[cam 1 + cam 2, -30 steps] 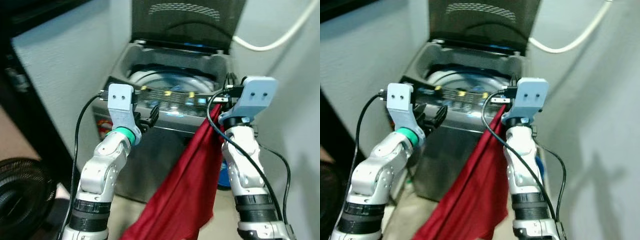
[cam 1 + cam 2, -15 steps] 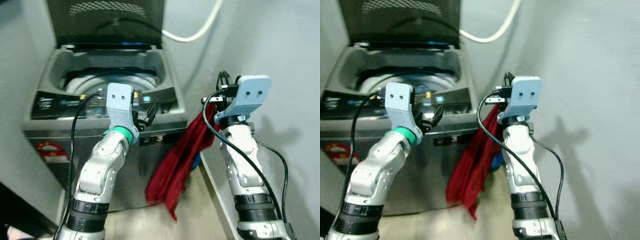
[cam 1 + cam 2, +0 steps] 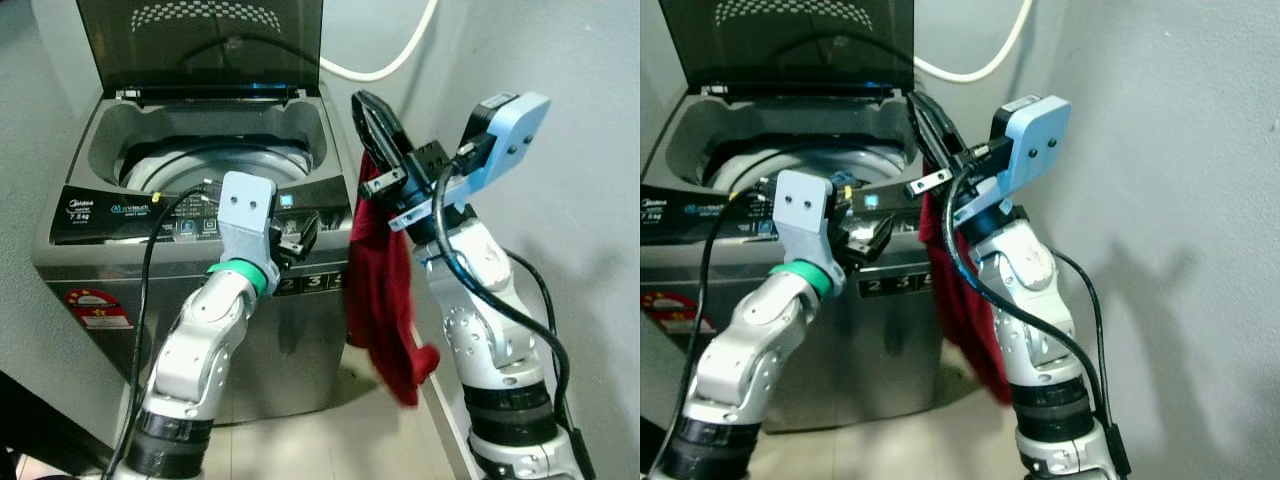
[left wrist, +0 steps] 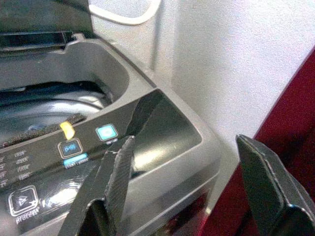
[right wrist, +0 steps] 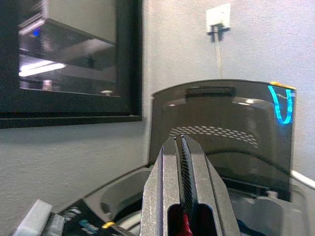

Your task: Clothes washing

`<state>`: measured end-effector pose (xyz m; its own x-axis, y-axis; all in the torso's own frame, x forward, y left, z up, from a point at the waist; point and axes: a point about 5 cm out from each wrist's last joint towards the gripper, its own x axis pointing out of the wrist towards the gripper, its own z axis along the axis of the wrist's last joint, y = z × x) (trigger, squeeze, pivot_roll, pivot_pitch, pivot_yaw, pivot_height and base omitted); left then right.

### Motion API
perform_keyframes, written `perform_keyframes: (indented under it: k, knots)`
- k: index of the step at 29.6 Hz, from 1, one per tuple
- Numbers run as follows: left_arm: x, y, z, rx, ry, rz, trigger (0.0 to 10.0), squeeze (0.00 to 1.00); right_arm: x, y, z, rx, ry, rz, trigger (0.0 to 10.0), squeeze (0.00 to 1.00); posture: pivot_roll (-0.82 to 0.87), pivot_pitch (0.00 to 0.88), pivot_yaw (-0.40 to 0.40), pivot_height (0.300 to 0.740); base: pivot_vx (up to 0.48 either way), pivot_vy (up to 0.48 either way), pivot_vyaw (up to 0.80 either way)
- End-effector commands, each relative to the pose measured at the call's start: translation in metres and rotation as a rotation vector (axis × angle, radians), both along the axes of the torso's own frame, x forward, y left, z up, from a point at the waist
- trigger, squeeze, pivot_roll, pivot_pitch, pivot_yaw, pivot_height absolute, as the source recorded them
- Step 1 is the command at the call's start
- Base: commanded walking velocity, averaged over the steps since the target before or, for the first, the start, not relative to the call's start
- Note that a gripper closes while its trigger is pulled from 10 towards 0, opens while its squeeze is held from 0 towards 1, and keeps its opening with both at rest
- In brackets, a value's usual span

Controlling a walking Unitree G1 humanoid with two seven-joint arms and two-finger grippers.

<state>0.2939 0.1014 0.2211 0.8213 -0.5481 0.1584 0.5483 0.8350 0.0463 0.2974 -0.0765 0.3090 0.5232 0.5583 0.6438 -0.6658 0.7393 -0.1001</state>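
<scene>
1. One red garment hangs in the air beside the right front corner of the washing machine, its top pinched between the pressed-together fingers of the right gripper. Its loose lower end dangles well above the floor, in the gap between the machine's right side and the wall.
2. That gap is narrow: the right arm and the cloth take up most of it, with the wall just beside the arm.
3. The right gripper sits above the machine's right rim, level with the tub opening. In the right wrist view its fingers are closed, with a bit of red showing between them.
4. The one lid stands raised at the back, so the tub is open from above.
5. The left gripper hovers just in front of the control panel, at its right end. In the left wrist view its two fingers are spread wide with nothing between them.
6. One white hose curves along the wall behind the lid.
7. Counted: one garment, one machine, two grippers.
</scene>
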Motion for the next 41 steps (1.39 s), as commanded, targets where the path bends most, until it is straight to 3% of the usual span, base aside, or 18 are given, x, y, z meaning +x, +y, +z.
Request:
perform_keyframes:
  k: [1,2,3,6,13,17,19,20,23,26,31,35,36,37,38,39,40,41]
  knots:
    - [-0.010,-0.007,0.005,-0.004,-0.022,-0.115,10.0,0.00,-0.003,0.000,0.009,0.001,-0.040,0.015,10.0,0.00,0.11,0.000,0.018,0.740,0.000,0.000,0.00]
    - [-0.027,-0.006,0.010,0.046,-0.064,-0.246,10.0,0.00,0.002,-0.004,0.011,0.005,-0.042,-0.037,10.0,0.00,0.12,0.000,0.013,0.740,0.000,0.000,0.00]
    - [-0.032,-0.005,0.011,0.063,-0.075,-0.277,10.0,0.00,0.004,-0.006,0.012,0.005,-0.038,-0.051,10.0,0.00,0.12,0.000,0.013,0.740,0.000,0.000,0.00]
    - [-0.045,0.001,0.016,0.113,-0.095,-0.308,10.0,0.00,0.016,-0.013,0.009,-0.008,-0.024,-0.172,10.0,0.00,0.12,0.000,0.011,0.740,0.000,0.000,0.00]
    - [-0.066,0.013,0.011,0.150,-0.029,-0.388,10.0,0.00,0.021,-0.020,0.009,-0.007,-0.003,-0.216,10.0,0.00,0.13,0.000,0.005,0.740,0.000,0.000,0.00]
    - [-0.040,0.017,-0.017,0.124,0.044,-0.246,10.0,0.00,0.002,-0.012,0.034,0.095,-0.055,0.012,10.0,0.00,0.13,0.000,-0.010,0.740,0.000,0.000,0.00]
    - [-0.037,0.016,-0.018,0.129,0.044,-0.237,10.0,0.00,0.000,-0.011,0.036,0.096,-0.064,0.032,10.0,0.00,0.13,0.000,-0.010,0.740,0.000,0.000,0.00]
    - [-0.019,0.013,-0.027,0.098,0.065,-0.201,10.0,0.00,-0.011,-0.008,0.048,0.110,-0.102,0.128,10.0,0.00,0.13,0.000,-0.010,0.740,0.000,0.000,0.00]
    - [-0.005,0.009,-0.034,0.087,0.091,-0.189,10.0,0.00,-0.021,-0.005,0.057,0.109,-0.136,0.210,10.0,0.00,0.12,0.000,-0.007,0.740,0.000,0.000,0.00]
    - [-0.005,0.009,-0.034,0.087,0.091,-0.189,10.0,0.00,-0.021,-0.005,0.057,0.109,-0.136,0.210,10.0,0.00,0.12,0.000,-0.007,0.740,0.000,0.000,0.00]
    - [0.037,0.002,-0.057,0.128,0.172,-0.176,10.0,0.00,-0.036,0.002,0.063,0.107,-0.151,0.338,10.0,0.00,0.09,0.000,-0.001,0.740,0.000,0.000,0.00]
    - [0.049,-0.001,-0.060,0.139,0.184,-0.170,10.0,0.00,-0.039,0.002,0.064,0.105,-0.148,0.360,10.0,0.00,0.08,0.000,0.003,0.740,0.000,0.000,0.00]
    - [0.053,-0.004,-0.060,0.145,0.182,-0.176,4.0,0.00,-0.039,0.002,0.064,0.103,-0.145,0.362,10.0,0.00,0.08,0.000,0.005,0.740,0.000,0.000,0.00]
    - [0.053,-0.004,-0.060,0.145,0.182,-0.176,4.0,0.00,-0.039,0.002,0.064,0.103,-0.145,0.362,10.0,0.00,0.08,0.000,0.005,0.740,0.000,0.000,0.00]
    - [0.056,-0.008,-0.059,0.151,0.171,-0.190,2.6,0.00,-0.040,0.002,0.064,0.101,-0.140,0.364,10.0,0.00,0.08,0.000,0.007,0.740,0.000,0.000,0.00]
    - [0.056,-0.008,-0.059,0.151,0.171,-0.190,2.6,0.00,-0.040,0.002,0.064,0.101,-0.140,0.364,10.0,0.00,0.08,0.000,0.007,0.740,0.000,0.000,0.00]
    - [0.059,-0.016,-0.055,0.160,0.146,-0.211,0.0,0.00,-0.040,0.001,0.064,0.099,-0.129,0.362,10.0,0.00,0.08,0.000,0.007,0.740,0.000,0.000,0.00]
    - [0.059,-0.016,-0.055,0.160,0.146,-0.211,0.0,0.00,-0.040,0.001,0.064,0.099,-0.129,0.362,10.0,0.00,0.08,0.000,0.007,0.740,0.000,0.000,0.00]
